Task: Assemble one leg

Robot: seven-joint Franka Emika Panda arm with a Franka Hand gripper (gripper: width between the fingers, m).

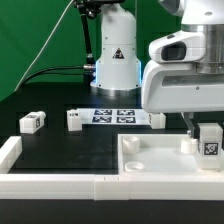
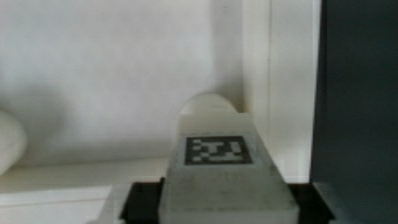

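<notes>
My gripper [image 1: 208, 128] is shut on a leg [image 1: 209, 140], a small white block with a black-and-white marker, and holds it upright over the near right corner of the large white tray-like piece [image 1: 150, 160]. In the wrist view the leg [image 2: 221, 160] fills the lower middle between my dark fingers [image 2: 146, 202], with its rounded tip against the tray's wall [image 2: 267, 60]. Whether the tip touches the tray floor I cannot tell. Two more legs lie on the black table: one [image 1: 32, 122] at the exterior view's left and one [image 1: 75, 119] nearer the middle.
The marker board [image 1: 115, 116] lies behind the tray, with another small white piece [image 1: 157, 119] at its end. A white rail [image 1: 60, 182] runs along the table's front edge, with a white block [image 1: 8, 152] at the exterior view's left. The arm's base [image 1: 115, 60] stands at the back.
</notes>
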